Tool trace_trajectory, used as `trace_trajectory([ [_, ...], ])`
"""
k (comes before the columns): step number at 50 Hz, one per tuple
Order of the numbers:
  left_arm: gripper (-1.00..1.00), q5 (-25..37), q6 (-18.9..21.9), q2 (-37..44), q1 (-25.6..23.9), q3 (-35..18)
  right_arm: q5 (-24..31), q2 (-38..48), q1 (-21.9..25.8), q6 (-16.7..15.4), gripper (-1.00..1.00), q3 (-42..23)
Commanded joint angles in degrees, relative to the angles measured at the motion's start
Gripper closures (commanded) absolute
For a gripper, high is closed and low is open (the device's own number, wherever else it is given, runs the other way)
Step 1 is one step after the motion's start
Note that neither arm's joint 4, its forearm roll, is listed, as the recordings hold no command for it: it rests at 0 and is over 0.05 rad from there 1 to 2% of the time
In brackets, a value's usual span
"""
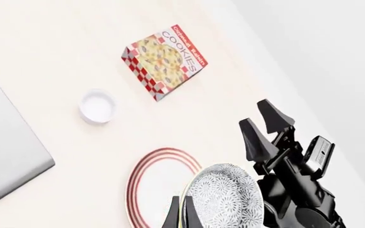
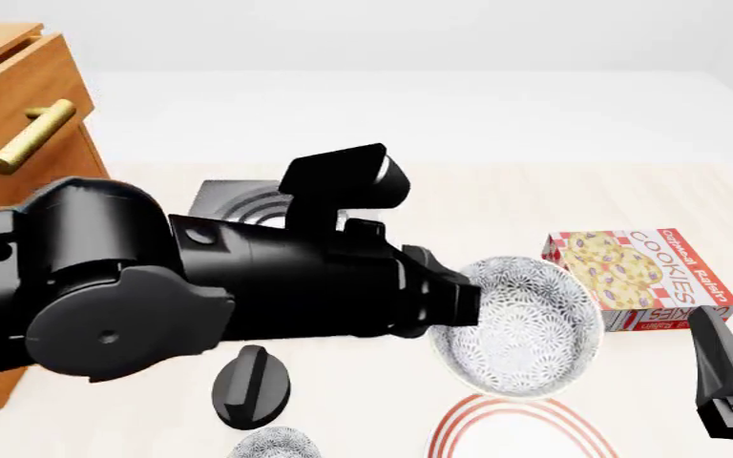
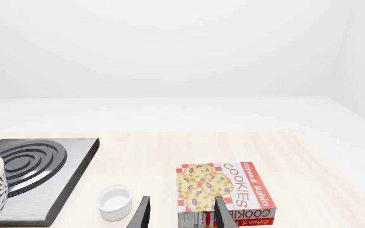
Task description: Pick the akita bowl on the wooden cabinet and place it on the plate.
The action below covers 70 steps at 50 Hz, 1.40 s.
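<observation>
Step in hand: you are carrying the speckled black-and-white akita bowl [image 2: 515, 324] in the left gripper [image 1: 181, 212], which pinches the bowl's rim; the bowl hangs tilted in the air, its opening turned towards the front camera.
Bowl's place: off the orange-brown wooden cabinet [image 2: 16, 124] at the far left, above the far edge of the flat white plate with red rings [image 2: 519, 429], which lies on the pale tabletop [image 2: 494, 205] near you.
Right gripper [image 3: 181, 213]: narrowly parted, holding nothing, parked at the near right beside the red cookie box [image 2: 644, 277].
Look-alike: a second speckled bowl [image 2: 275, 445] peeks in at the near edge; leave it.
Next move: judging by this, bring the bowl nearer over the plate's middle, level it, lower, then release.
</observation>
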Motion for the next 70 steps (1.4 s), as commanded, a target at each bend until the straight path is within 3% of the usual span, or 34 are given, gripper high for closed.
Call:
trace_trajectory([
  [1,1.0,-2.0,-1.0,1.7,-1.9,1.0,0.0,0.0,0.0,0.0,-1.0,0.0],
  [70,1.0,-12.9,-4.9,14.6,-4.2,3.0,0.0,0.0,0.0,0.0,-1.0,0.0],
])
